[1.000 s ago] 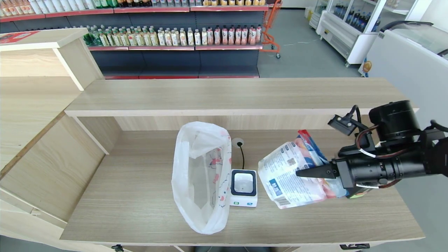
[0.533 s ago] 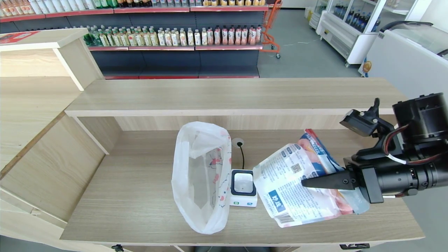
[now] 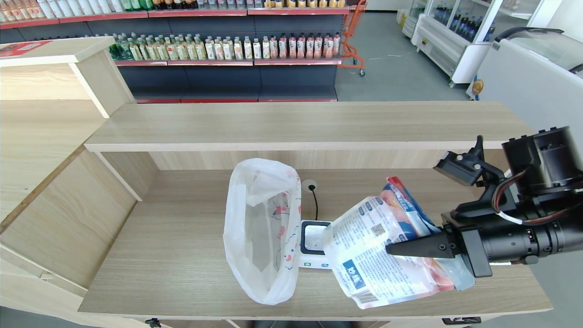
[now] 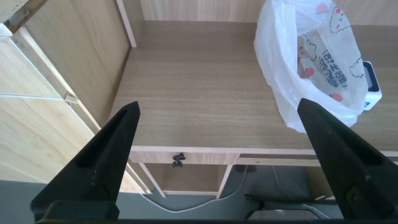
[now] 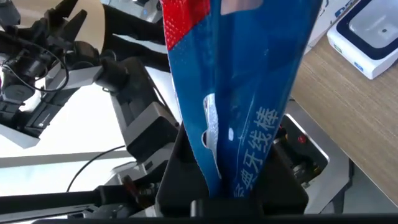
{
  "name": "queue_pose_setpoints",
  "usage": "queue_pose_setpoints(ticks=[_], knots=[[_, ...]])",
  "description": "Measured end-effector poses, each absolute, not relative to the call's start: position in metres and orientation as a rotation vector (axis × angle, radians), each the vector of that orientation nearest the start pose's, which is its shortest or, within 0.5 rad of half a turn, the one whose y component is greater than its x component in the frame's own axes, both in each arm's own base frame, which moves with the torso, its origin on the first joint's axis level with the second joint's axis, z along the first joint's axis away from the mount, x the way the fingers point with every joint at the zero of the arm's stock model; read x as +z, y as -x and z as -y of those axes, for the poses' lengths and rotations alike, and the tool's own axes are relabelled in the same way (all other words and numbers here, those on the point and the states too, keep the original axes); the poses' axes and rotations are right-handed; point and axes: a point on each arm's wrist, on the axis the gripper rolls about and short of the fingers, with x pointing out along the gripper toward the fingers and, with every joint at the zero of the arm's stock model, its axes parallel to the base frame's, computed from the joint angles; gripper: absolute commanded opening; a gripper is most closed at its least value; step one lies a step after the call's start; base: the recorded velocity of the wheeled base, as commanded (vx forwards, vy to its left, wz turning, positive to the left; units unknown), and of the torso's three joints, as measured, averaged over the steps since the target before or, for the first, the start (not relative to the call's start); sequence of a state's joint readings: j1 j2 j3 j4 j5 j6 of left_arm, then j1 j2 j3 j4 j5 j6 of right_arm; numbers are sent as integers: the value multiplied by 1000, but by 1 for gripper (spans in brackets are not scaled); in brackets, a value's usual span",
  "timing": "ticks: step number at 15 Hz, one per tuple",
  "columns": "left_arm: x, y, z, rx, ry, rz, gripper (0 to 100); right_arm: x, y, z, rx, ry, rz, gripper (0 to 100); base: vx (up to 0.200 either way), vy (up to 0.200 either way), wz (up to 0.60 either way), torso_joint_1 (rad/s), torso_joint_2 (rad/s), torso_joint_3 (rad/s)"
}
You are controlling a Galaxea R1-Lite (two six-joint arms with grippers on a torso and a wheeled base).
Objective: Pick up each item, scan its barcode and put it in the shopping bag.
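Right hand point(image 3: 392, 250) clamped on packet point(image 3: 364, 248) | packet partly over scanner point(image 3: 311, 236), near bag point(image 3: 262, 228) | left hand point(image 4: 217, 107) spread apart above bench point(image 3: 173, 259)

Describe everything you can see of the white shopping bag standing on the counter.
The shopping bag is thin, translucent white plastic printed with small pink and red cartoon figures. It stands upright on the wooden counter, its mouth gaping open, walls crumpled and sagging. It sits right beside the scanner, on the robot's left of it; whether they touch is unclear.
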State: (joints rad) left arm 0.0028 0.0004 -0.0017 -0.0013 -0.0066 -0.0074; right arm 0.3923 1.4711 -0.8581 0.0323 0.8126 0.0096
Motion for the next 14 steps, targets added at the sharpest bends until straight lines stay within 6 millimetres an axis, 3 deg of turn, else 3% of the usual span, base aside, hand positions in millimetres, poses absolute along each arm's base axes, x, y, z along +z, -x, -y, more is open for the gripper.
queue_pose_setpoints(ticks=[10, 14], knots=[[76, 23, 0, -4, 7, 3, 100, 200, -209, -111, 1165, -107, -659, 0, 0, 0, 0, 0, 0, 0], [76, 23, 0, -4, 7, 3, 100, 193, -236, -106, 1118, 286, -323, 0, 0, 0, 0, 0, 0, 0]])
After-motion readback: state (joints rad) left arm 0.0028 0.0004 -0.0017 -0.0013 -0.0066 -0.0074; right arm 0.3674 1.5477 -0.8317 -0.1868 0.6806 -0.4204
